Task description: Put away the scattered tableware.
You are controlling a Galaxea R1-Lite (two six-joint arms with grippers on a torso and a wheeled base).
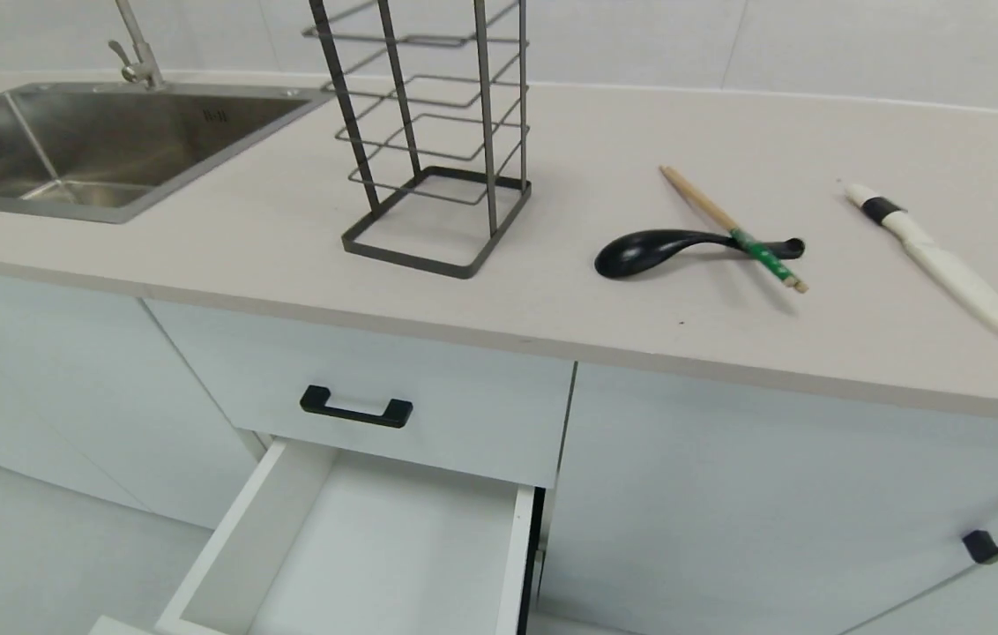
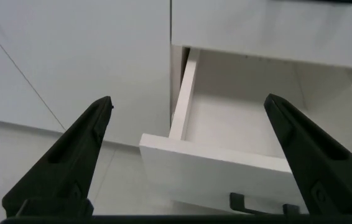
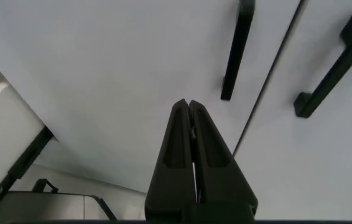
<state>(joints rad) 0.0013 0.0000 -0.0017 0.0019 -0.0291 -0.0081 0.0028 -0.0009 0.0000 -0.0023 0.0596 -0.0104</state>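
Lying on the surface (image 1: 640, 115), chopsticks (image 1: 702, 201) cross the black spoon (image 1: 640, 254); the white knife (image 1: 940, 262) is well apart. The left gripper (image 2: 188, 102) has jaws wide open above the open drawer (image 2: 213, 163); the right gripper (image 3: 189, 104) has jaws closed.

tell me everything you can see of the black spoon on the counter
The black spoon looks like glossy plastic: oval bowl, curved handle with an upturned end. It lies on the pale countertop, right of the wire rack, bowl toward the rack. Chopsticks with a green band lie crossed over its handle.
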